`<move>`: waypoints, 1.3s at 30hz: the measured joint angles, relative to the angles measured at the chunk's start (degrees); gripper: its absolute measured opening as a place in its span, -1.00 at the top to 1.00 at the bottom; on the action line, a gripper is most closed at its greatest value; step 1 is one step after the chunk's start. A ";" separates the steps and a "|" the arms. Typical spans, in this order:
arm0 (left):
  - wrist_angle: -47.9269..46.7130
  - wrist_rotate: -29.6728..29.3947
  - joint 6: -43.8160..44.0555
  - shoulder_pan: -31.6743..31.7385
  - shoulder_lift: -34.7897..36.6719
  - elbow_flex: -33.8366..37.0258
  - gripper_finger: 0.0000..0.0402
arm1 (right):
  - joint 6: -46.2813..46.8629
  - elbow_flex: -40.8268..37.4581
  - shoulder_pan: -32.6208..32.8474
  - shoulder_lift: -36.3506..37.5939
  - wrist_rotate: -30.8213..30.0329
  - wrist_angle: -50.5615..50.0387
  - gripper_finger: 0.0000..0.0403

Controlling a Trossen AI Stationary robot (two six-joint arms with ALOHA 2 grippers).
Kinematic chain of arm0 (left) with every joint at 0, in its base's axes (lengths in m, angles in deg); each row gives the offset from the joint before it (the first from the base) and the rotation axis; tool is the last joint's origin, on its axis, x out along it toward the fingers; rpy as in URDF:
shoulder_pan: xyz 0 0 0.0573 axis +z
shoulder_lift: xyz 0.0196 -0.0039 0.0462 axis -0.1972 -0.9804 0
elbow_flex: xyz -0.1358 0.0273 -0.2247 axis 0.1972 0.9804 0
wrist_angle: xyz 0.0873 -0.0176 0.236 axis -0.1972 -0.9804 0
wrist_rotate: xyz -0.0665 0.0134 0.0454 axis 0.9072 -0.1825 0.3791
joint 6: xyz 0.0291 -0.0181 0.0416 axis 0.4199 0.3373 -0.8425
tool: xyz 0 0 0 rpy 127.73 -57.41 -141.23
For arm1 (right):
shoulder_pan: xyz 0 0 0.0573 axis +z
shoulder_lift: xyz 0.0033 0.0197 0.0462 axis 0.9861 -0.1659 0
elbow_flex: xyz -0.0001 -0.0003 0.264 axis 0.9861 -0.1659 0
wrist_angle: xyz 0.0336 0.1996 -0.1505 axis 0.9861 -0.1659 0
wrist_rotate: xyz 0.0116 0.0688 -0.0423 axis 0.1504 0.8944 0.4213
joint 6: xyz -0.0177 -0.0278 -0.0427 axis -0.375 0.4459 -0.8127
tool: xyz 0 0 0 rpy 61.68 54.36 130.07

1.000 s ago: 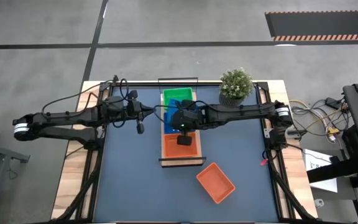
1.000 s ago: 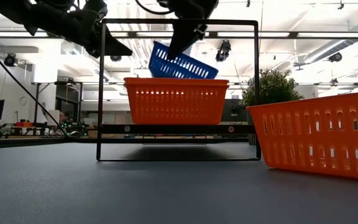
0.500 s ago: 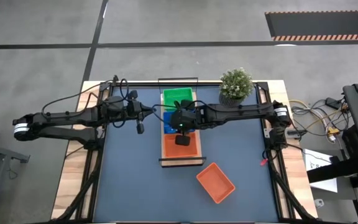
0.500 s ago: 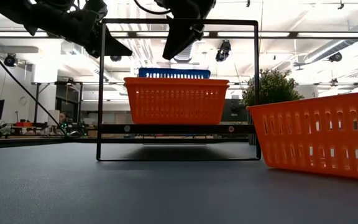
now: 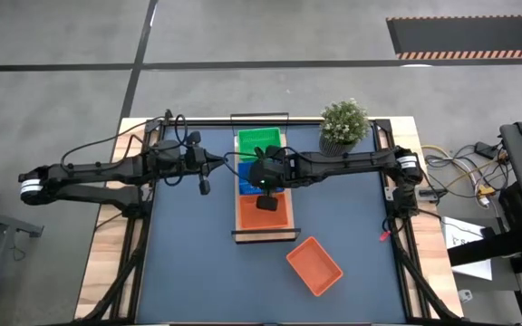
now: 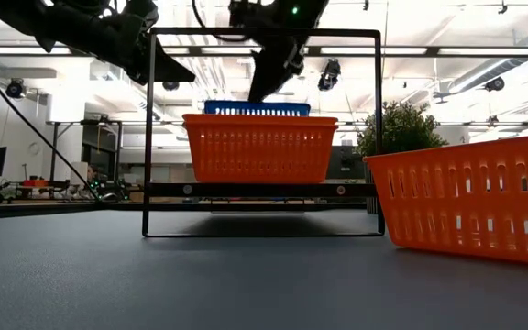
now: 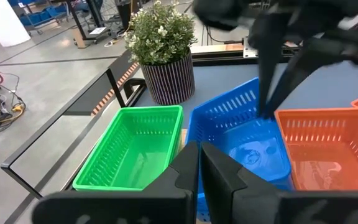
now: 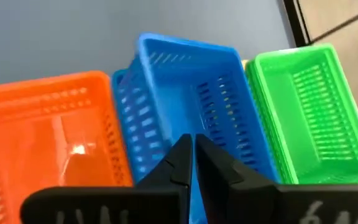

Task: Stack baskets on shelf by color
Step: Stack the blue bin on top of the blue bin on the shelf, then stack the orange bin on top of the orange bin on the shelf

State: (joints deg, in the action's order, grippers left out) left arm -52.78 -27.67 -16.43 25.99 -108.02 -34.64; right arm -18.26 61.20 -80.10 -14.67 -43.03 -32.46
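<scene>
You've got the shelf running front to back mid-table, with a green basket at the far end, a blue basket in the middle and an orange basket at the near end. The right gripper sits over the blue/orange boundary, the arm reaching in from the right. The left gripper hangs over bare tabletop just left of the shelf. A loose orange basket lies skewed on the table, right of the shelf's near end. A potted plant stands at the far edge, right of the green basket.
</scene>
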 joint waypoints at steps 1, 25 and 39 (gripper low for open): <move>-0.01 0.01 0.00 0.00 0.00 0.00 1.00 | 0.55 -0.41 -0.13 -0.22 -0.17 0.57 0.94; 0.17 0.05 0.23 -1.01 0.04 0.00 1.00 | 1.07 -0.71 11.47 9.76 -11.03 1.17 0.96; 0.22 0.04 0.26 -2.32 0.09 -0.04 1.00 | 14.64 -1.15 25.73 14.67 -14.86 -2.14 0.96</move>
State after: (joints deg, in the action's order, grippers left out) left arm -52.57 -27.63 -16.17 23.67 -107.94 -34.68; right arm -3.62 60.04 -54.37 0.00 -57.89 -34.60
